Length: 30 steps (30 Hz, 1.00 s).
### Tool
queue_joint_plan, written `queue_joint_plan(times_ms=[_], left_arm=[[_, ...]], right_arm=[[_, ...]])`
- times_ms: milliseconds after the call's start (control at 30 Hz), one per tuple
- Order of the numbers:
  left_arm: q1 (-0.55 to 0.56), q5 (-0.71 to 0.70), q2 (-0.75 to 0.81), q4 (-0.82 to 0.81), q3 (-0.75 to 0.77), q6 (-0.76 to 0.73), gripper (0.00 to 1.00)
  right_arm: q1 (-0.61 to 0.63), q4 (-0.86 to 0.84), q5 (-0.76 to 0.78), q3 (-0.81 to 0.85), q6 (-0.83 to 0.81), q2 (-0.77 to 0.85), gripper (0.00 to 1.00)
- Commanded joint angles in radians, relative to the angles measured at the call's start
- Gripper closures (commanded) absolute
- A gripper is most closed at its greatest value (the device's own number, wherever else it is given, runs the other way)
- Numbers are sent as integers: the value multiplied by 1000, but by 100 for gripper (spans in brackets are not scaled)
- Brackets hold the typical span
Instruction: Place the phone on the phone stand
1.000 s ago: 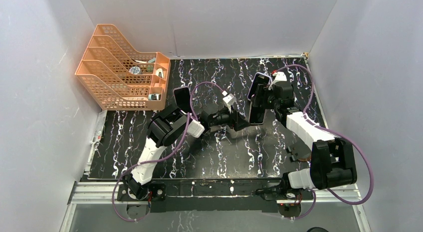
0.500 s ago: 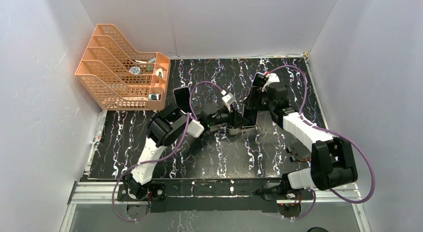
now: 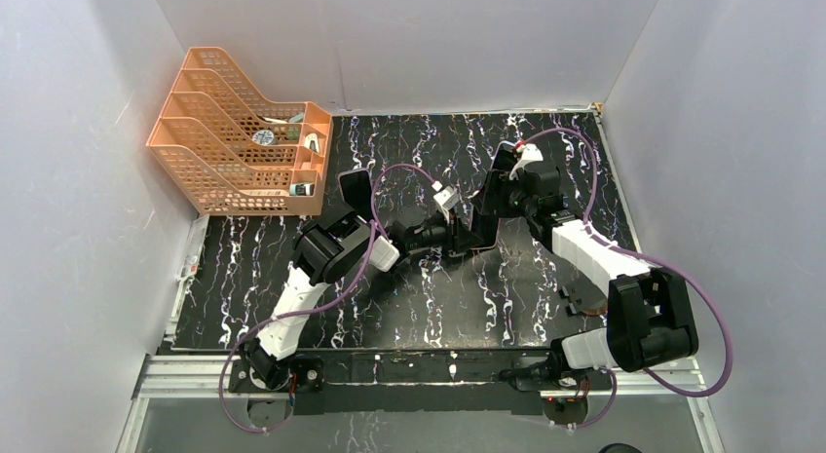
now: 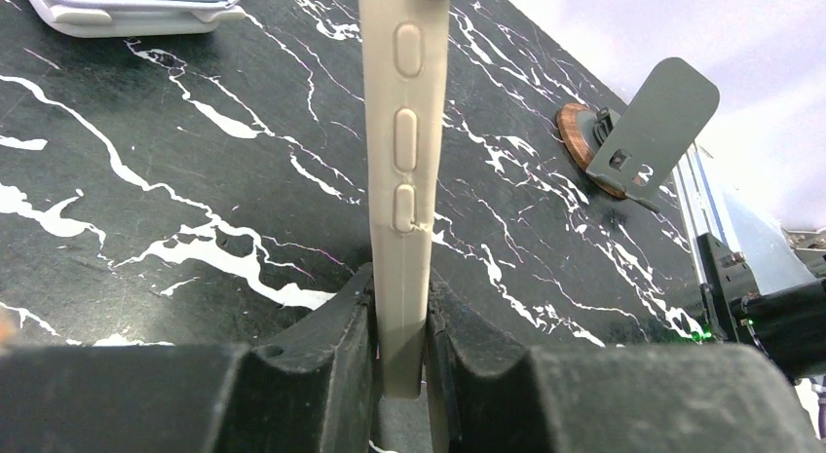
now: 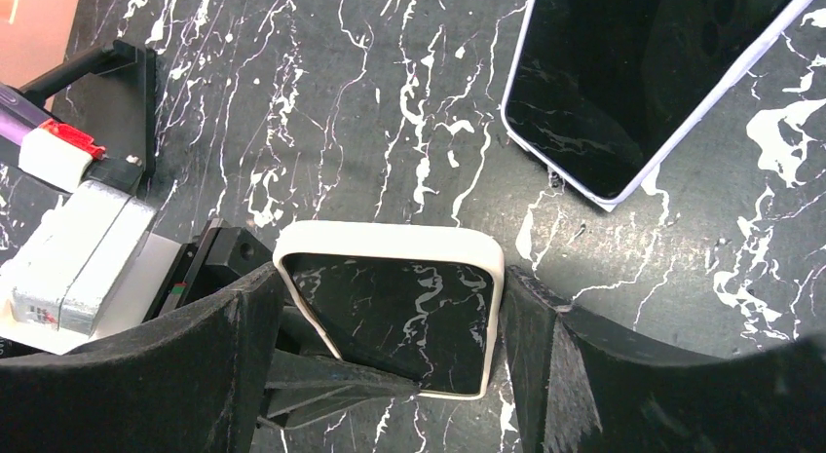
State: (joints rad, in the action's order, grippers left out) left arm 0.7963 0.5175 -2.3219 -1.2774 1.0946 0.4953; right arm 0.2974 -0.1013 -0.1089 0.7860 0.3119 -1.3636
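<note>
bright, even light; blurred foreground

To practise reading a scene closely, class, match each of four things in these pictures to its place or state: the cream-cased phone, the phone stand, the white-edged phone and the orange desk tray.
Things:
1. cream-cased phone
2. phone stand
3. white-edged phone
4. orange desk tray

Places or states:
A. standing on the table with nothing on it
B. at the table's far left corner
C. clamped edge-on in the left gripper
D. lying flat on the table, dark screen up

Pairs: 1-C, 2-A, 3-D, 4-B
</note>
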Motion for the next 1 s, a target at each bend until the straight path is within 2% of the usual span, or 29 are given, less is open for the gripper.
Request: queue_joint_plan(times_ms=[0, 233, 400, 467, 667, 833, 967], left_arm=[[5, 18, 4, -29, 5, -8, 82], [2, 19, 0, -32, -5, -8, 100], [-12, 42, 6, -47, -23, -3, 100], [-19, 50, 13, -60, -32, 0, 100], [-25, 49, 36, -87, -68, -3, 100], [-30, 38, 49, -98, -97, 3, 100], [-41, 38, 62, -101, -119, -3, 100]], right_arm=[[9, -70, -58, -25, 20, 23, 28], [9, -102, -99, -60, 4, 37, 25], [9, -90, -103, -37, -16, 26, 23], [9, -64, -88, -14, -29, 21, 16], [7, 46, 70, 68, -54, 14, 2], [-11, 114, 194, 108, 27, 48, 1], [-17, 292, 395, 146, 112, 116, 1]])
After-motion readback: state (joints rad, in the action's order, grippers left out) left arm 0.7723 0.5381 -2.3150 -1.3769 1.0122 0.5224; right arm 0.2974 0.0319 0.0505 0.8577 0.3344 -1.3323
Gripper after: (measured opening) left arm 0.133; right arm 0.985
